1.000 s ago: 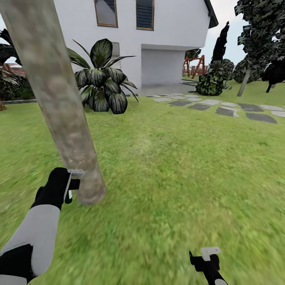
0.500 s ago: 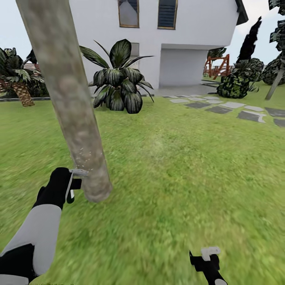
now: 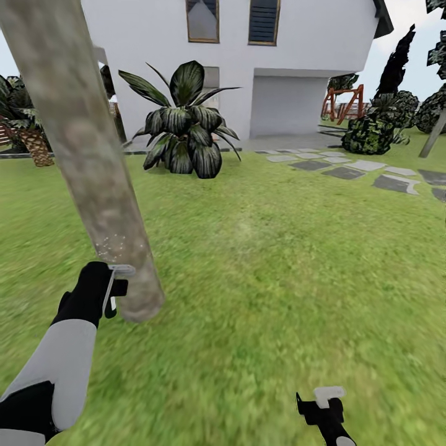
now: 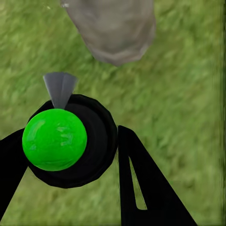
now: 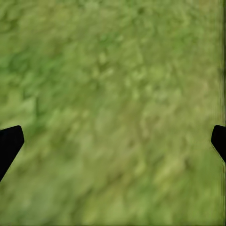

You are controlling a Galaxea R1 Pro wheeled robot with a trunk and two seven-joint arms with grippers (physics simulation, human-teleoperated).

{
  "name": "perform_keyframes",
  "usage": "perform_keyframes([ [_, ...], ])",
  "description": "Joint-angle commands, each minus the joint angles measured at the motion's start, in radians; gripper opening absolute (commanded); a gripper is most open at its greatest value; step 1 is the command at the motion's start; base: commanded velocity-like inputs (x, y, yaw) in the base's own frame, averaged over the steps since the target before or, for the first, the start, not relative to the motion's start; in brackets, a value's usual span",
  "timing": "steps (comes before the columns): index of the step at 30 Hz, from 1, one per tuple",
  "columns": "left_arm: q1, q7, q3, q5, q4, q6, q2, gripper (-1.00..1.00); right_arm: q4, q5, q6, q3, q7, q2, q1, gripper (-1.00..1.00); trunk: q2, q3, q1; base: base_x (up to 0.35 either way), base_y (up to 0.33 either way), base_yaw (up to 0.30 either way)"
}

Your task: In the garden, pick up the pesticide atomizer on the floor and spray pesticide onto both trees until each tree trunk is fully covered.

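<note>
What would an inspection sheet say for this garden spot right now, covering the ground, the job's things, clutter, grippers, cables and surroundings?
Surface: grass lawn, with no bare patches seen.
Job's things: pesticide atomizer, a dark body with a green ball, sits between the left gripper's fingers; tree trunk, mottled grey-beige, stands close in front of it, with pale specks on the bark above the gripper.
Clutter: nothing seen.
Grippers: left gripper is shut on the atomizer beside the trunk's base; right gripper is low over grass, its fingers wide apart and holding nothing.
Cables: nothing seen.
Surroundings: white house, broad-leaved plant, stepping stones, short palm, dark shrubs.
</note>
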Motion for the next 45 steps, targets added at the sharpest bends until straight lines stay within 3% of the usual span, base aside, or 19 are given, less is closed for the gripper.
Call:
perform_keyframes([
  [1,-0.001,-0.01,0.002,-0.011,-0.001,0.003,0.0,-1.0,0.001,0.011,-0.003,-0.007,-0.003,0.0,-0.001,1.0,0.0,-0.001,0.0,0.003,-0.275,0.0],
  [12,0.002,-0.01,0.002,-0.011,-0.001,0.003,0.001,-1.0,0.001,0.011,-0.003,-0.007,-0.003,0.0,-0.001,1.0,0.0,-0.001,0.0,0.037,-0.276,0.021],
  [24,0.006,-0.01,0.002,-0.011,-0.001,0.003,0.001,-1.0,0.0,0.011,-0.003,-0.007,-0.003,0.0,-0.001,1.0,0.0,-0.001,0.0,0.159,-0.258,0.234],
  [37,0.005,-0.01,0.002,-0.011,-0.001,0.003,0.001,-1.0,0.0,0.011,-0.003,-0.007,-0.003,-0.001,-0.001,1.0,0.0,-0.001,0.0,0.173,-0.251,0.008],
  [45,0.011,-0.01,0.004,-0.012,-0.001,0.001,0.016,-1.0,0.0,0.011,-0.003,-0.007,-0.003,0.0,-0.001,1.0,0.0,-0.001,0.0,0.173,-0.251,0.2],
])
